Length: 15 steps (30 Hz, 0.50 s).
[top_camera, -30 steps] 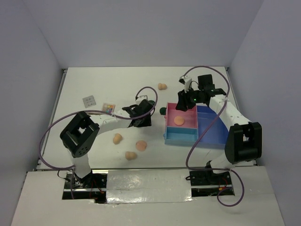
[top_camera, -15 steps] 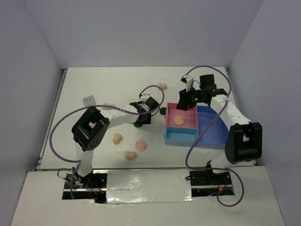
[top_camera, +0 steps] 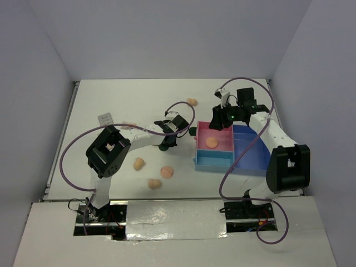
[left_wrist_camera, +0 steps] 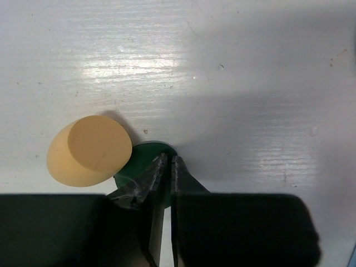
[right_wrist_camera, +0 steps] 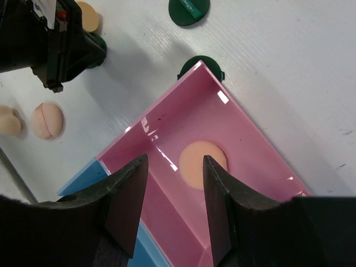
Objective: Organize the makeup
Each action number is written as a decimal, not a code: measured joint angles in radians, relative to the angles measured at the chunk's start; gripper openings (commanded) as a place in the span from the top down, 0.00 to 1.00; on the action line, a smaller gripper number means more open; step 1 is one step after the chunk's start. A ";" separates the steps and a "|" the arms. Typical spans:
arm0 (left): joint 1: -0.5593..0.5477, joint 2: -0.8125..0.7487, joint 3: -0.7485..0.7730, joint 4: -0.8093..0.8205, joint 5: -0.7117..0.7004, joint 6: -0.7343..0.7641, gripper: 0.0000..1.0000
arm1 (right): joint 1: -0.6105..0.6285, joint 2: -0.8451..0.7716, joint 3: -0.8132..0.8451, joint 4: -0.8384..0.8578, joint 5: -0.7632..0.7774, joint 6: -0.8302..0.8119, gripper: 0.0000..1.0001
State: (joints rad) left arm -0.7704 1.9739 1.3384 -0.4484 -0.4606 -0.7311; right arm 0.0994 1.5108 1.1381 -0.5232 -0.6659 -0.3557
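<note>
Closest to the arm bases, three peach sponges (top_camera: 154,183) lie on the white table (top_camera: 111,94), a little apart from each other. Just past them, on the right, sits the tray (top_camera: 247,156). It is blue with one pink box (right_wrist_camera: 167,128), and the right arm covers part of the blue side. A flat peach pad (right_wrist_camera: 196,167) lies alone in the pink box. The right gripper (right_wrist_camera: 173,161) hangs over that box with its two fingers spread wide and nothing between them.

Beside the tray, the left gripper (left_wrist_camera: 167,161) is down at the table. Its fingers (left_wrist_camera: 157,177) are squeezed almost together, with only a thin slit between them. Their tips sit over a green disc (left_wrist_camera: 146,153) and hide much of it, so I cannot tell if they pinch it. A fourth sponge (left_wrist_camera: 89,150) touches that disc.

A second green disc (right_wrist_camera: 201,61) peeks out behind the tray's far corner, half hidden. A third green disc (right_wrist_camera: 189,10) lies farther off, cut by the picture's top edge.

Farther back on the left lies a grey palette (top_camera: 105,118). A small thing (top_camera: 129,125) near it is too blurry to name. A fifth sponge (top_camera: 191,102) lies farthest away.
</note>
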 measured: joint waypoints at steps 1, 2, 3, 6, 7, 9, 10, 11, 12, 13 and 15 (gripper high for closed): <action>0.000 0.000 0.000 -0.002 -0.003 0.000 0.87 | 0.000 0.000 0.000 0.000 0.000 0.000 0.48; 0.000 0.000 0.000 -0.002 -0.004 0.000 0.92 | 0.000 0.000 0.000 0.000 0.000 0.000 0.48; 0.000 0.000 -0.001 -0.002 -0.005 0.001 0.94 | 0.000 0.000 0.000 0.000 0.000 0.000 0.48; -0.001 0.000 -0.001 0.000 -0.005 0.002 1.00 | -0.001 0.000 0.000 0.000 0.000 0.000 0.48; -0.001 0.000 -0.002 0.000 -0.005 0.002 1.00 | -0.002 0.000 0.000 0.000 0.000 0.000 0.48; -0.001 -0.003 -0.005 0.004 -0.003 0.003 1.00 | -0.004 0.000 0.000 0.000 0.000 0.000 0.48; -0.002 -0.006 -0.009 0.008 -0.002 0.006 1.00 | -0.005 0.000 0.000 0.000 0.000 0.000 0.48; -0.002 -0.011 -0.013 0.011 0.002 0.011 1.00 | -0.006 0.000 0.000 0.000 -0.001 0.000 0.48; -0.003 -0.017 -0.019 0.016 0.008 0.017 1.00 | -0.006 0.000 0.000 0.000 -0.001 0.000 0.48; -0.005 -0.025 -0.024 0.018 0.019 0.019 1.00 | -0.007 0.000 0.000 0.000 0.000 0.000 0.48; -0.016 -0.056 -0.039 0.031 0.046 0.021 1.00 | -0.008 0.000 0.000 0.000 -0.001 0.000 0.48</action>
State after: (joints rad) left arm -0.7864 1.9182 1.2995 -0.4171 -0.4145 -0.7105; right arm 0.0917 1.5108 1.1381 -0.5228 -0.6666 -0.3557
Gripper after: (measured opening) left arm 0.055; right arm 0.518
